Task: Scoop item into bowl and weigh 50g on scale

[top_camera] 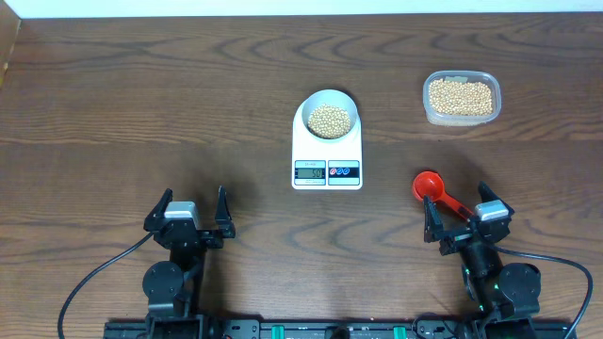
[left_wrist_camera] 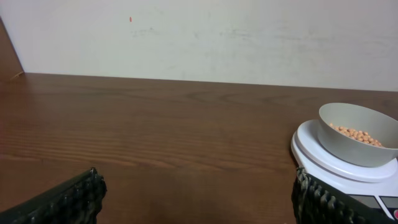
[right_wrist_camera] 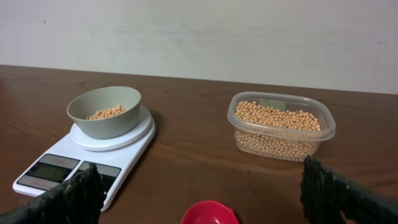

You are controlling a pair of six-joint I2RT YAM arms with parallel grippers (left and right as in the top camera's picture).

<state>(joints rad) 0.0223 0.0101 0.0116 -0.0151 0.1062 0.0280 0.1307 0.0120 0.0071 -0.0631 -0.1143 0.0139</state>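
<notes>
The white scale (top_camera: 314, 151) stands mid-table with the pale bowl (top_camera: 308, 105) on its plate. Tan beans (top_camera: 328, 121) lie in the bowl, and many more fill the clear plastic tub (top_camera: 461, 97) at the back right. A red scoop (top_camera: 429, 185) lies on the table to the right of the scale, its handle running front-right below the raised fingers of my right gripper (top_camera: 455, 200). That gripper is open and holds nothing. My left gripper (top_camera: 195, 195) stands open near the front left, apart from everything. The right wrist view shows scale (right_wrist_camera: 65, 152), bowl (right_wrist_camera: 106, 127), tub (right_wrist_camera: 281, 146) and scoop head (right_wrist_camera: 209, 213).
Bare dark wood lies all around the scale, with a pale wall along the table's back edge. In the left wrist view the bowl (left_wrist_camera: 348, 146) and scale (left_wrist_camera: 311, 146) sit off to the right of the left gripper (left_wrist_camera: 198, 183). Black cables trail off the front edge.
</notes>
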